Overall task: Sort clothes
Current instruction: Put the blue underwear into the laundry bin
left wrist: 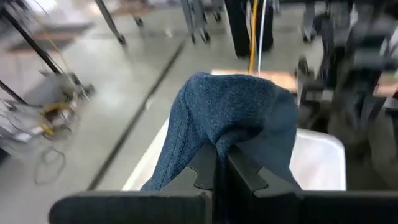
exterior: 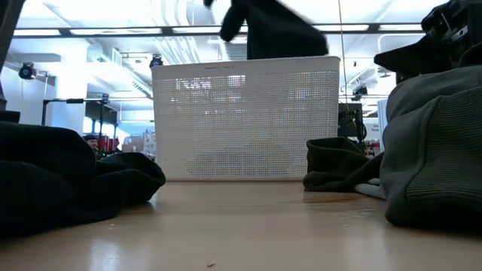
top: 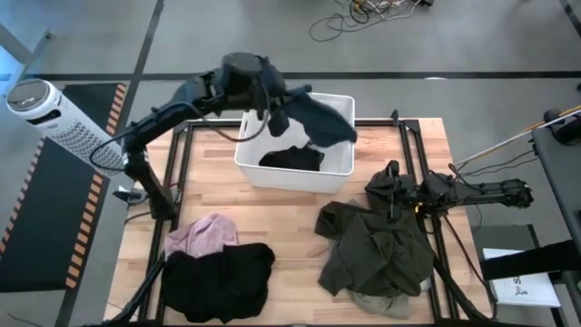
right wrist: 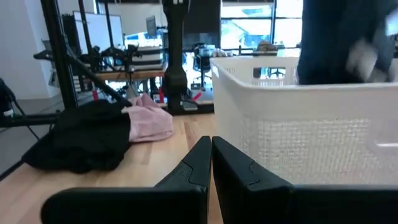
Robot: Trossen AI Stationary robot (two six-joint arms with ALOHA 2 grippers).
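I had the left gripper (left wrist: 221,163) clenched on a dark teal garment (top: 320,118) above the basket (top: 340,168). My right gripper (right wrist: 210,163) sat pinched closed, holding nothing, over the olive pile (top: 377,245).

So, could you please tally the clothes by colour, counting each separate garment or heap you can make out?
Dark teal: 1, the teal garment held over the basket by the left gripper
Black: 2, the piece in the basket and the front heap
Pink: 1, the pink shirt
Olive-green: 1, the olive heap, possibly several pieces
Total: 5
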